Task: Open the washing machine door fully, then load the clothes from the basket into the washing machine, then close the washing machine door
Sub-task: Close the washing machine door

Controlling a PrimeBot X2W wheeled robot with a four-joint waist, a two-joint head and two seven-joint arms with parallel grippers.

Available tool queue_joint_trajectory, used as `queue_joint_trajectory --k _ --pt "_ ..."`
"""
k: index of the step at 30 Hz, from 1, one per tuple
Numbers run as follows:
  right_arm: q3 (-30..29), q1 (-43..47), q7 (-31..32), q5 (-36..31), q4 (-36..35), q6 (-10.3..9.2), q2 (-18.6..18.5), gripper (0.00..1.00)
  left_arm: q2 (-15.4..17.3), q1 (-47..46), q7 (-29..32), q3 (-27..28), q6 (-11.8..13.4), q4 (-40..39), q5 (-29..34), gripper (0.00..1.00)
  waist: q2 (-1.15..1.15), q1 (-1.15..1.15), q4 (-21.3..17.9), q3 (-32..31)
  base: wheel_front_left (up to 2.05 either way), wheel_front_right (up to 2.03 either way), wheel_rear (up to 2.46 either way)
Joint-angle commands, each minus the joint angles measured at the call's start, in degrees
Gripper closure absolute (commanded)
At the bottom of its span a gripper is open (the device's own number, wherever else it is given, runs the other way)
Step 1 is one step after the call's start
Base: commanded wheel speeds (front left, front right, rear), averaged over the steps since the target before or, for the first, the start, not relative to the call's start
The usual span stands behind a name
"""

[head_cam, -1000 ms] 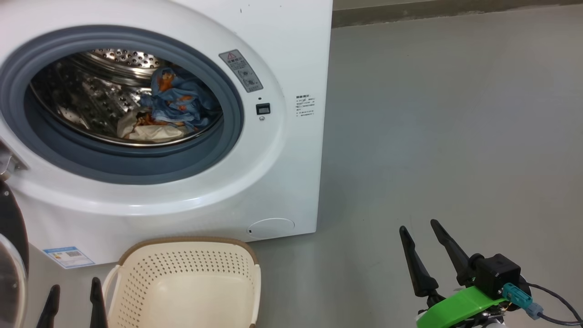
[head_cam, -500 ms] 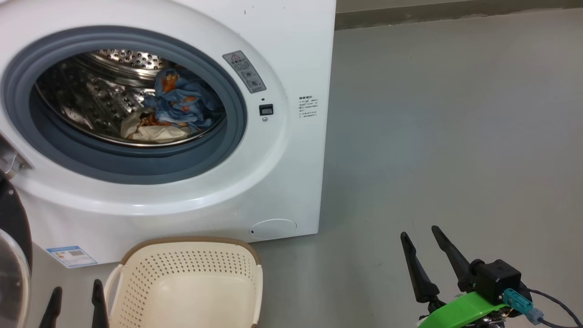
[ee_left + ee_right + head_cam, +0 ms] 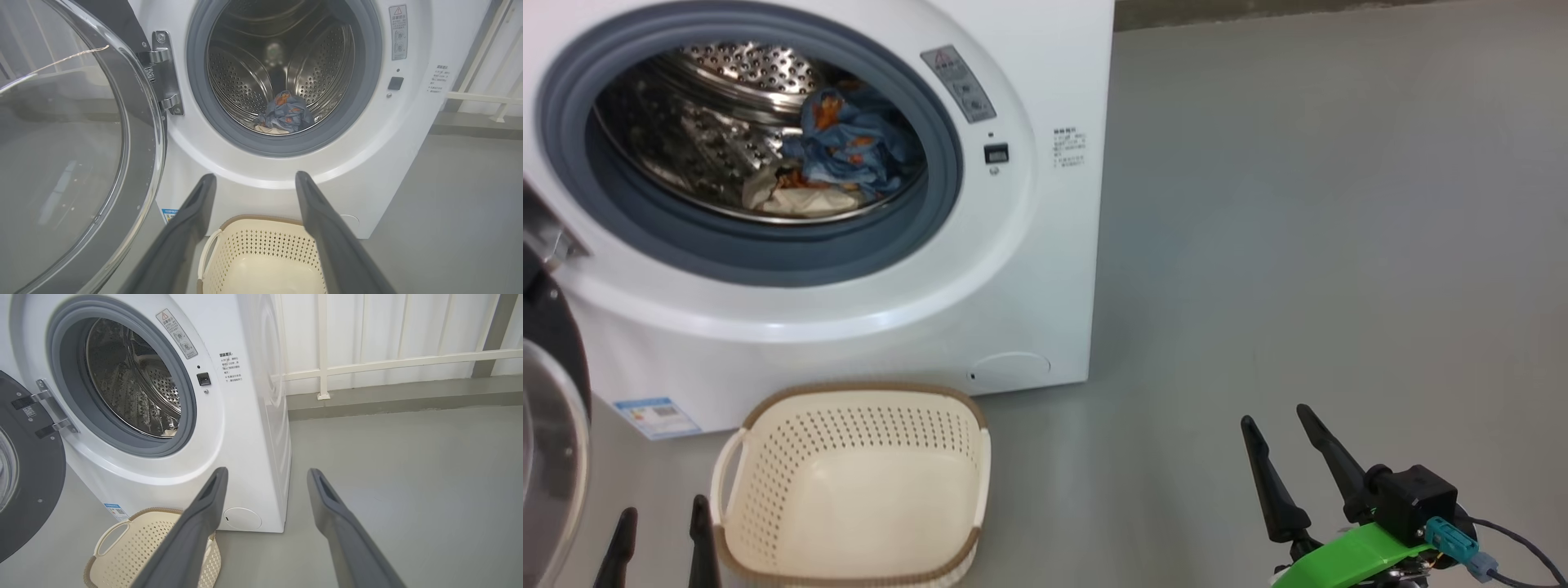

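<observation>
Light blue printed clothes are seen inside the big white washing machine, whose round glossy black door is swung open. The cream perforated basket is set before it. Left pincer and right pincer are held apart, empty.
</observation>
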Motion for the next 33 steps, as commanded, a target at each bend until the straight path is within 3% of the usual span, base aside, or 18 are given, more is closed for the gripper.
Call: queue_joint_trajectory --k 1,13,33 --pt "1.32 -0.39 -0.28 -0.54 -1.48 0.09 0.04 0.00 0.41 -2.24 -0.37 1.89 0.20 -1.15 -0.08 0.00 0.00 0.00 -0.03 0.05 -2.13 2.13 0.00" --pt "0.95 -0.89 -0.28 -0.44 -1.35 0.09 0.04 0.00 0.40 -3.13 -0.37 2.03 -0.13 -1.16 -0.29 0.00 0.00 0.00 0.16 0.76 -1.34 1.34 0.00" --pt "0.60 -0.67 -0.28 -0.38 -1.17 0.09 0.04 0.00 0.40 -2.98 -0.37 1.69 -0.48 -0.90 -0.40 0.00 0.00 0.00 0.55 0.17 -0.05 0.05 0.00"
